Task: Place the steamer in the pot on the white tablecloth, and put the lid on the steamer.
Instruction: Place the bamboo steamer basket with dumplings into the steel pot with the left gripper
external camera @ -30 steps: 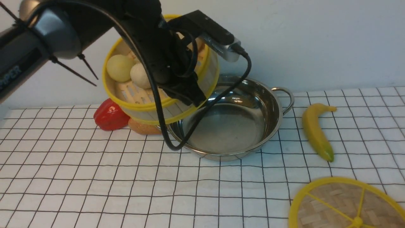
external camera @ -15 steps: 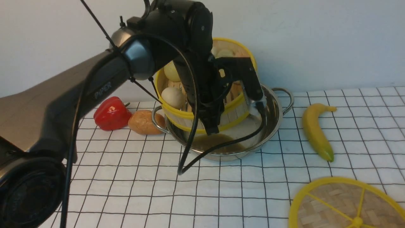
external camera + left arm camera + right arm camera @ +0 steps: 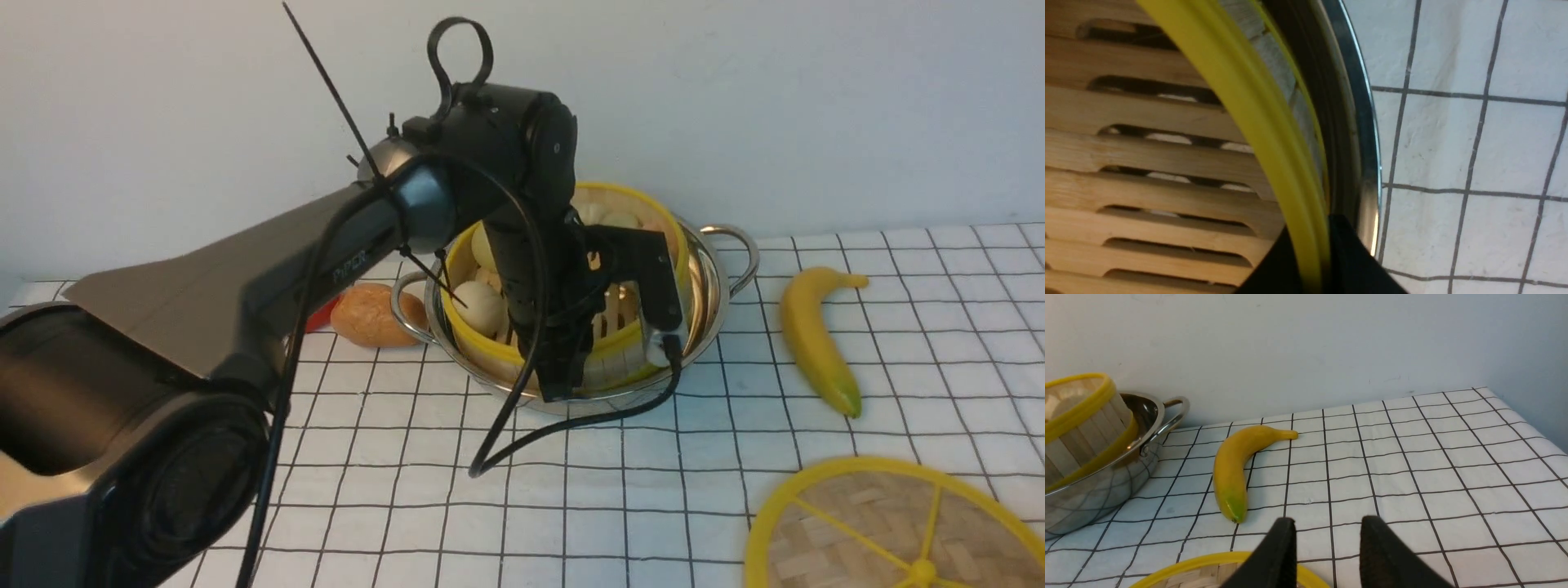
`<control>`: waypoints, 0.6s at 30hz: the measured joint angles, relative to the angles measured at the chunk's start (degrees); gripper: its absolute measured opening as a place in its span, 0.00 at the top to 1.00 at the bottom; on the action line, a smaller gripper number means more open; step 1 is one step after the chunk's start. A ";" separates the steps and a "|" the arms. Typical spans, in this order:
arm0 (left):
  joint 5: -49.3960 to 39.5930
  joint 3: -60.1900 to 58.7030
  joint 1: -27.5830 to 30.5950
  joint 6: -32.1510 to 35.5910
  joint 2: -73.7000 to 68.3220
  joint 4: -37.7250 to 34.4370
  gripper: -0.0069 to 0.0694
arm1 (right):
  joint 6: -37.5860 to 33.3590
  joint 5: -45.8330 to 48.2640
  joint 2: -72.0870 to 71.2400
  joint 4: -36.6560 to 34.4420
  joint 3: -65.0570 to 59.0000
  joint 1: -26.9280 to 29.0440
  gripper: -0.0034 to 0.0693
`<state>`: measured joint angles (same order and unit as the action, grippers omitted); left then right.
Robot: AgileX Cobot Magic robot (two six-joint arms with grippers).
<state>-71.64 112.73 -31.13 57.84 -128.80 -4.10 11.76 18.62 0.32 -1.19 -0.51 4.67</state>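
Bamboo makes up the steamer (image 3: 645,219): a round basket of pale upright wooden strips, bound at top and bottom by thick yellow rims. The left wrist view shows its floor as flat wooden slats with long dark slots between them. Pale round buns (image 3: 478,306) lie inside, partly hidden by the arm. The steamer sits inside the pot (image 3: 709,302), its yellow top rim standing above the steel rim. Whether its base lies flat on the pot's floor cannot be told.

The pot is a wide, shallow, shiny steel pan with loop handles. It stands on the white tablecloth (image 3: 408,490), which carries a thin black grid, near the back wall.

The left gripper (image 3: 562,380) reaches down over the near side of the steamer. In the left wrist view its two black fingers are closed on the yellow rim, one inside the basket and one between basket and pot wall.

The right gripper (image 3: 1327,539) hangs above the cloth with its jaws parted and nothing between them, over the edge of the lid (image 3: 890,531). The lid lies flat on the cloth at the near right, a woven disc with yellow rim, spokes and centre knob.

A banana (image 3: 812,343) lies to the right of the pot, and a bread roll (image 3: 367,314) lies just to the left of the pot.
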 joint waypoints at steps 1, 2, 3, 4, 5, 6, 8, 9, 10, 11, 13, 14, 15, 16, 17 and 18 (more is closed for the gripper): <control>0.39 0.00 0.00 0.13 -0.58 0.00 0.87 | 0.00 0.00 0.00 0.00 0.00 0.00 0.62; 1.07 0.00 0.00 0.13 -0.96 0.06 0.87 | 0.00 0.00 0.00 0.00 0.00 0.00 0.62; 1.68 0.00 0.00 0.13 -1.20 0.06 0.87 | 0.00 0.00 0.00 0.00 0.00 0.00 0.62; 2.05 0.00 0.00 0.13 -1.36 0.06 0.85 | 0.00 0.00 0.00 0.00 0.00 0.00 0.62; 2.12 0.16 0.00 0.13 -1.36 0.06 0.83 | 0.00 0.00 0.00 0.00 0.00 0.00 0.62; 2.33 0.30 0.00 0.13 -1.36 0.00 0.79 | 0.00 0.00 0.00 0.00 0.00 0.00 0.62; 2.86 0.65 0.00 0.13 -1.31 -0.56 0.72 | 0.00 0.00 0.00 0.00 0.00 0.00 0.62; 3.24 0.96 0.00 0.13 -1.17 -1.25 0.60 | 0.00 0.00 0.00 0.00 0.00 0.00 0.62; 3.23 0.93 0.00 0.13 -1.10 -1.26 0.57 | 0.00 0.00 0.00 0.00 0.00 0.00 0.62; 3.17 1.09 0.00 0.07 -1.04 -1.35 0.51 | 0.00 0.00 0.00 0.00 0.00 0.00 0.62; 2.91 1.90 0.00 -0.89 -1.04 -0.64 0.35 | 0.00 0.00 0.00 0.00 0.00 0.00 0.62; 2.73 2.45 0.00 -1.90 -1.04 -0.06 0.28 | 0.00 0.00 0.00 0.00 0.00 0.00 0.62; 2.33 3.50 0.00 -3.38 -1.04 0.95 0.22 | 0.00 0.00 0.00 0.00 0.00 0.00 0.62; 2.32 4.03 0.00 -4.12 -1.04 1.41 0.20 | 0.00 0.00 0.00 0.00 0.00 0.00 0.62; 2.13 6.34 0.00 -7.47 -1.04 2.93 0.13 | 0.00 0.00 0.00 0.00 0.00 0.00 0.62; 2.10 7.10 0.00 -8.63 -1.04 3.31 0.12 | 0.00 0.00 0.00 0.00 0.00 0.00 0.62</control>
<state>-69.53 119.83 -31.13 49.21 -129.83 -0.79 11.76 18.62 0.32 -1.19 -0.51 4.67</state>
